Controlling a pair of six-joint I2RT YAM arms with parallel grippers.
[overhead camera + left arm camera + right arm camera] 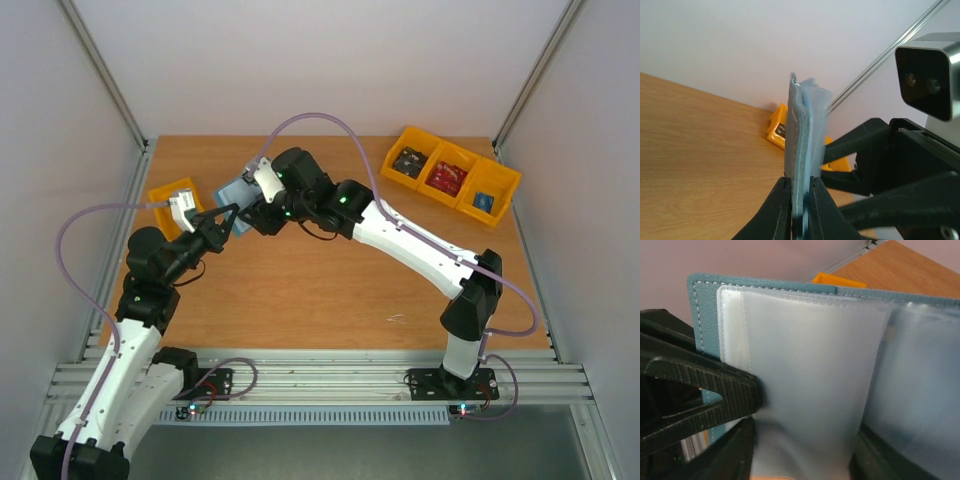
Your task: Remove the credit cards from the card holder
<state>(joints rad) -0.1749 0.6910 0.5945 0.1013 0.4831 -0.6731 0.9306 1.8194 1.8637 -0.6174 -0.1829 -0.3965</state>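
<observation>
White walls (300,60) close three sides of the wooden table (330,290), open wood at centre, yellow bins (455,172) at upper right. My left gripper (801,184) clamps the card holder (802,130) by its edge, upper left; my right gripper (802,445) stands parted around its clear sleeve (805,365).

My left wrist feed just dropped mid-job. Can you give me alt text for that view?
The left pincer is shut on the teal-blue card holder, holding it upright on edge at bottom centre. The right arm, black, and its camera fill the right side; a yellow bin sits on the wooden table behind.
</observation>
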